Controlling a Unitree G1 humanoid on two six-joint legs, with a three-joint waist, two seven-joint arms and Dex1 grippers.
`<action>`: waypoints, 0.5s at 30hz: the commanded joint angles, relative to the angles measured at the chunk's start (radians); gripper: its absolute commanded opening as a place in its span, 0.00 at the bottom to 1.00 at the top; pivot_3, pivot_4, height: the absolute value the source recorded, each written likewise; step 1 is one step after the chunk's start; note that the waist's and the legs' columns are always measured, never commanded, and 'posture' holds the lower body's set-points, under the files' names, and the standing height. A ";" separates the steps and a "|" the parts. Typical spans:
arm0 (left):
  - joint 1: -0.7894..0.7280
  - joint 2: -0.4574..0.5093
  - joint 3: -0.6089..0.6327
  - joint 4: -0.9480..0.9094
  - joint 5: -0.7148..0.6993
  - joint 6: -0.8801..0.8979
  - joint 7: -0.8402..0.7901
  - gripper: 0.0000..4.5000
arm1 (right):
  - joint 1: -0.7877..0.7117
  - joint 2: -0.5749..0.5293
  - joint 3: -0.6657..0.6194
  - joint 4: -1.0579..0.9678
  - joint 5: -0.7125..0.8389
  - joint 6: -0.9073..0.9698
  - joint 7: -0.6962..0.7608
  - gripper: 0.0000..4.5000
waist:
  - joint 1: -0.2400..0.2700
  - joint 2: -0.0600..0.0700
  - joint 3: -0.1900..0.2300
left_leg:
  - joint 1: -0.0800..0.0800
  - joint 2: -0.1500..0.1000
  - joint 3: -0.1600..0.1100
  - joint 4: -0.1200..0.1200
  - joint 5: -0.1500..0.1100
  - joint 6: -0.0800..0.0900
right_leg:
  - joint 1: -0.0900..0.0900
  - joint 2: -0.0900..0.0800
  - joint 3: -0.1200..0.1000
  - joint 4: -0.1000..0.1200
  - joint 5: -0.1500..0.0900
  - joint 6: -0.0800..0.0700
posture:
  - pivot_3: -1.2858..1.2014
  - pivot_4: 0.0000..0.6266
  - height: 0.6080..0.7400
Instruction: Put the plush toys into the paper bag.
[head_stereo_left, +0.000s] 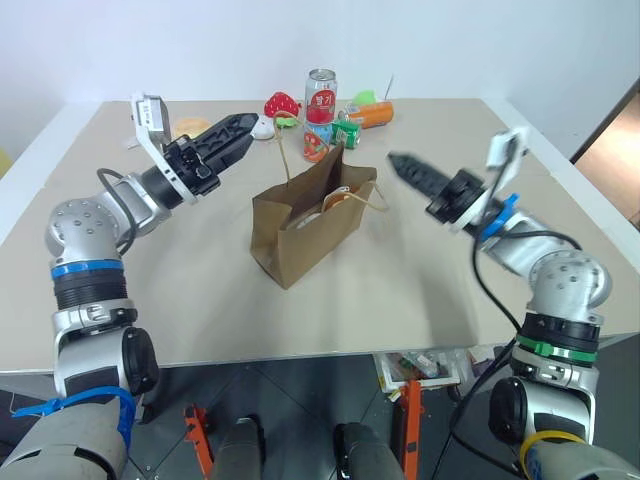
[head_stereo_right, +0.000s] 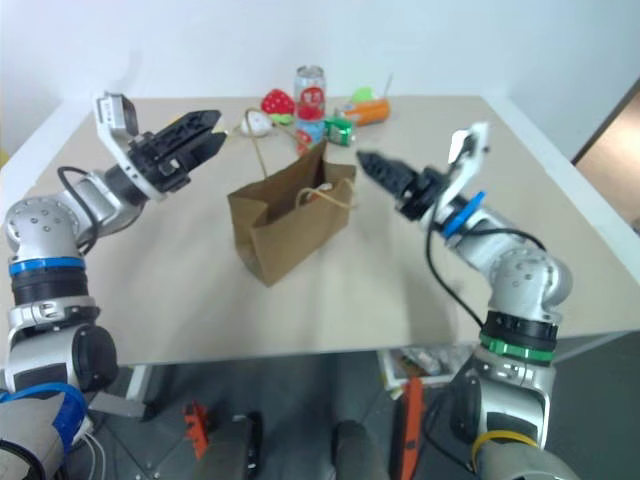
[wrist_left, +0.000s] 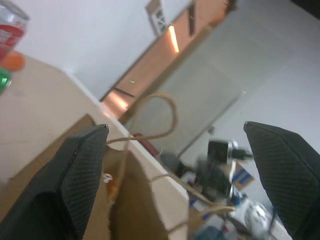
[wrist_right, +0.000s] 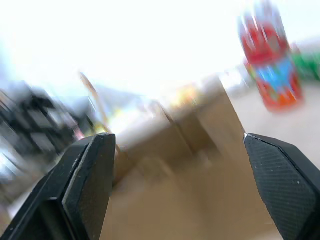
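Mid-table, paper bag (head_stereo_left: 305, 225) upright, mouth up (long axis diagonal); left gripper (head_stereo_left: 236, 133), right gripper (head_stereo_left: 405, 167) fingers released.

The paper bag (head_stereo_left: 312, 222) stands mid-worktop (head_stereo_left: 420, 290) with its mouth open upward, one cord handle sticking up beside the opening. Bare worktop lies on both sides and in front (each hand hangs off to one side). Behind it crowd a can (head_stereo_left: 320, 98), a strawberry toy (head_stereo_left: 283, 104) and small packs.

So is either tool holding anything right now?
No. Both the left tool and the right tool have their fingers spread with nothing between them, either side of the paper bag.
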 joint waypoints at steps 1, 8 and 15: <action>0.091 0.071 -0.023 -0.075 0.026 -0.028 -0.129 1.00 | -0.036 0.016 -0.151 -0.026 0.242 0.000 -0.078 0.98 | -0.001 0.000 0.000 | 0.000 0.000 0.000 -0.001 0.000 0.000 | 0.000 0.000 0.000 0.000 0.000 0.000 | 0.52 0.24 1.00; 0.325 0.212 -0.217 -0.222 0.308 -0.401 -0.431 1.00 | 0.162 -0.139 -0.001 -0.180 0.125 0.047 -0.006 0.98 | 0.000 0.000 0.000 | 0.000 0.001 0.001 -0.003 0.000 0.000 | 0.000 -0.001 -0.001 0.000 -0.002 -0.005 | 0.52 0.24 1.00; 0.382 0.231 -0.281 -0.262 0.419 -0.665 -0.604 1.00 | 0.316 -0.280 0.137 -0.288 0.002 0.012 0.147 0.98 | 0.002 0.000 0.000 | -0.001 0.001 0.002 -0.002 0.000 -0.001 | -0.003 -0.002 -0.001 -0.001 -0.002 -0.006 | 0.52 0.24 1.00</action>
